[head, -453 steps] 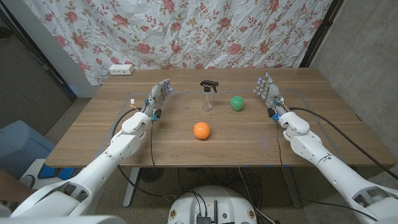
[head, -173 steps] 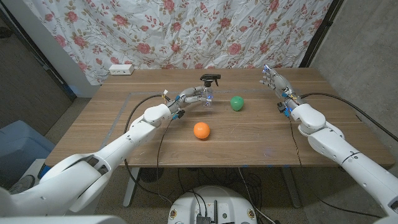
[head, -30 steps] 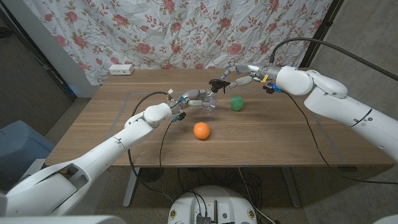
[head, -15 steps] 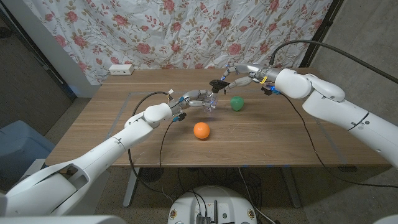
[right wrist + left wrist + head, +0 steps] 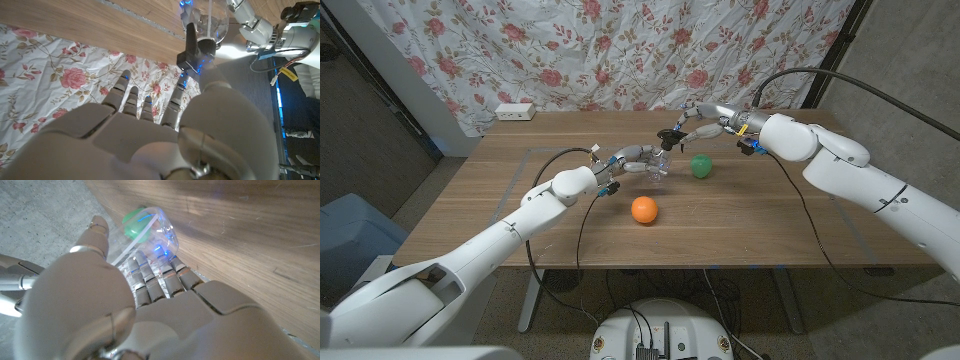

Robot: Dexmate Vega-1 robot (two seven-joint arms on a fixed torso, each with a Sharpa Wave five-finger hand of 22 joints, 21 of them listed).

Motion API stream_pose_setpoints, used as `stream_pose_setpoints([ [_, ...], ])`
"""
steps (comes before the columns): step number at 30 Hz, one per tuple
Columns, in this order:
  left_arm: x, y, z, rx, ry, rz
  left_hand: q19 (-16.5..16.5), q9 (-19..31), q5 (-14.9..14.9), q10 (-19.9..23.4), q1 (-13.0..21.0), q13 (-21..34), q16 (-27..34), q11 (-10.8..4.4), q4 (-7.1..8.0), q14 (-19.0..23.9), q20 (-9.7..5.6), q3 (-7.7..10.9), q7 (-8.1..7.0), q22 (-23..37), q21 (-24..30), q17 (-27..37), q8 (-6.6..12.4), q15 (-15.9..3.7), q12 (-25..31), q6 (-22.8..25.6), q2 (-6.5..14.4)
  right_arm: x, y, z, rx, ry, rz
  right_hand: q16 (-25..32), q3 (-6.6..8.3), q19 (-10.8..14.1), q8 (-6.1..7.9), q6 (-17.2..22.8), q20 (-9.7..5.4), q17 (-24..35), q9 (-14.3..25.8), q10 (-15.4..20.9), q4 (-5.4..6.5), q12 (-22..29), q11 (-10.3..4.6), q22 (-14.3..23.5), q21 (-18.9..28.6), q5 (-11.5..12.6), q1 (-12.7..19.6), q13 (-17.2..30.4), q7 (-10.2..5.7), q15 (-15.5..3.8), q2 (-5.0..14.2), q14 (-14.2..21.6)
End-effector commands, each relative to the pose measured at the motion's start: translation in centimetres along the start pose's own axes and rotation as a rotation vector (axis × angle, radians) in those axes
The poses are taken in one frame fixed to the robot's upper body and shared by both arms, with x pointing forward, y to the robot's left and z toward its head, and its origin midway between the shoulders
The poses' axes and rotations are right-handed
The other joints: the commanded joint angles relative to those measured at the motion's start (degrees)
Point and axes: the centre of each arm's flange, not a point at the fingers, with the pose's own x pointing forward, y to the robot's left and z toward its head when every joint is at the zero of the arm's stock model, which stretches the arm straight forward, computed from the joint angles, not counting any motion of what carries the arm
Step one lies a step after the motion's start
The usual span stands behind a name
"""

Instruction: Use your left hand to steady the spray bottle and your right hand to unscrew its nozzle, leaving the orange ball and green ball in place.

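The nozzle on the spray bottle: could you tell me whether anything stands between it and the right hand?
Nothing visible does. The right hand is already at the black nozzle, and the green ball sits nearer the robot, off that path.

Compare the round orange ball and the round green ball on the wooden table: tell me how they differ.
Colour: the orange ball is orange, the green ball is green.
Position: the orange ball lies nearer the table's front edge, apart from both hands; the green ball lies farther back, beside the clear spray bottle and under the right hand.
Size: the orange ball looks slightly larger than the green ball.
Both are plain, round, and rest untouched on the table.
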Motion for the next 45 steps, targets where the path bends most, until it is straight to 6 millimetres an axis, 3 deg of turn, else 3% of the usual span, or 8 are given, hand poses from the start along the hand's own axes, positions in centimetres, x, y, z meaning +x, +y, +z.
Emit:
stream_pose_setpoints([
  [1,-0.2,-0.1,-0.2,-0.009,-0.001,0.004,-0.23,0.01,0.51,0.8,1.07,0.19,-0.3,-0.56,0.35,0.47,-3.34,0.25,0.12,0.25,-0.07,0.01,0.6,-8.41,0.29,0.15,3.26,0.5,0.2,0.2,0.045,-0.014,-0.01,0.45,0.54,0.61,0.99,1.42,-0.15,0.34,0.37,0.82,0.05,0.52,-0.06,0.13,0.27,-0.26,0.7,0.08,-0.17,0.16,0.78,0.48],
  [16,0.1,0.0,-0.4,-0.014,-0.002,-0.006,-0.27,-0.17,0.53,0.95,1.0,0.36,-0.43,-0.61,0.35,0.59,-3.27,0.3,0.22,0.24,-0.08,0.01,0.85,-8.41,0.26,0.2,3.51,0.7,0.2,0.2,0.084,-0.029,0.001,0.75,1.72,0.65,3.38,6.06,-1.14,0.7,0.96,2.88,0.0,0.68,-1.43,0.12,0.07,0.18,4.76,-0.01,-0.26,-0.99,2.31,0.84],
  [45,1.1,-0.2,-0.9,-0.032,0.012,-0.011,-0.3,-0.53,0.53,1.25,0.76,0.69,-0.74,-0.53,0.34,0.84,-3.2,0.35,0.23,0.23,-0.09,-0.04,1.31,-8.35,0.2,0.24,3.78,1.6,0.0,-1.1,0.146,-0.033,0.008,1.32,3.88,-0.13,4.35,10.0,-3.05,1.53,-0.01,5.1,-0.23,0.59,-3.73,0.13,-0.19,1.96,11.5,-0.08,-0.33,-3.23,5.79,0.93],
])
